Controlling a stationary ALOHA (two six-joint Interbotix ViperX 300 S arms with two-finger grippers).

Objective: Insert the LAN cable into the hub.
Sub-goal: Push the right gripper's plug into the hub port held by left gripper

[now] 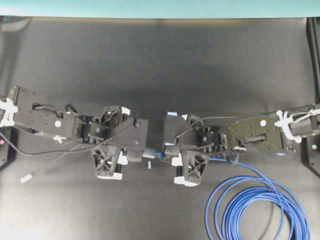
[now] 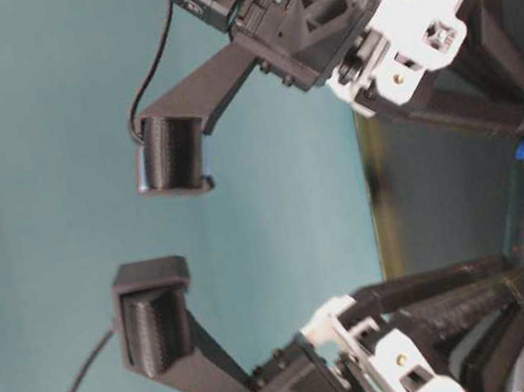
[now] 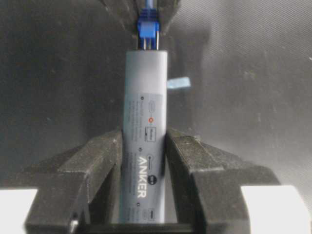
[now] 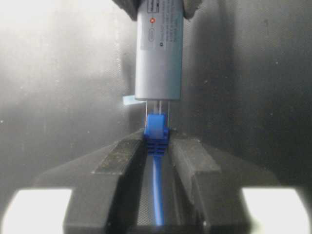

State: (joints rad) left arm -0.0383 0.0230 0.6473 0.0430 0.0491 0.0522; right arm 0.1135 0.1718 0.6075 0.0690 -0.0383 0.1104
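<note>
Both the hub (image 3: 145, 146) and LAN cable (image 4: 157, 134) plug lie end-to-end, axes aligned.

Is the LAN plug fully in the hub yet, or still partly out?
Partly out. In the right wrist view the LAN cable plug's tip has entered the hub, but a clear stretch and the blue boot remain outside. The left wrist view agrees.

A black table (image 1: 160, 60) — a pale blue scrap (image 1: 149, 164) lies on it.

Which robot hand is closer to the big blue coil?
Right. The right gripper holds the cable's plug, and its arm passes just above the coil. The left gripper sits farther left, clamping the hub.
</note>
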